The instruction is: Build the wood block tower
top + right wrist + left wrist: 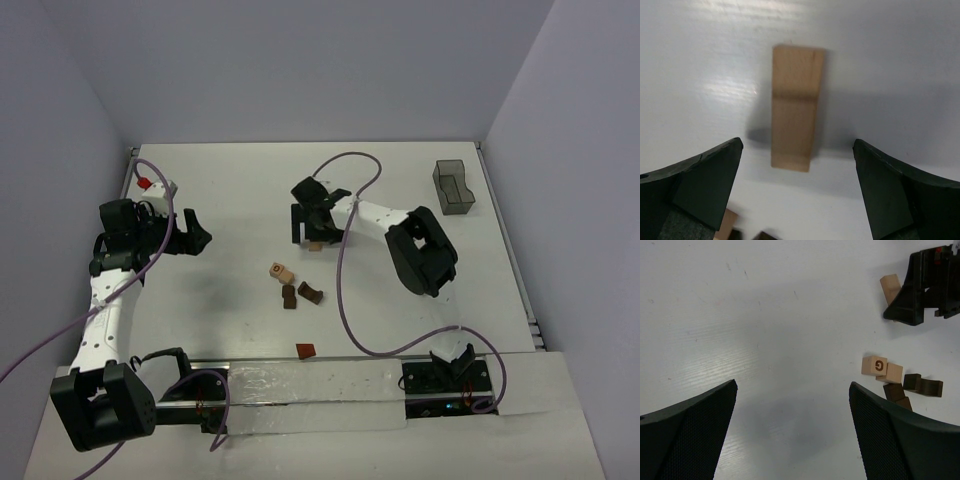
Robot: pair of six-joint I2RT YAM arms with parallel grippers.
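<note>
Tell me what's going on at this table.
The right gripper is open, its fingers either side of a long tan block at mid-table, not gripping it. The left gripper hovers open on the left, holding nothing. A few more blocks lie loose nearer the arms, and a reddish block sits alone by the near edge. No tall tower is up yet.

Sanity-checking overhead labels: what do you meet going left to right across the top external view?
Left pincer → lettered tan block → right pincer, open around a tan block → grey bin. Left out: the dark brown blocks and reddish block, which overlap the middle ones.
</note>
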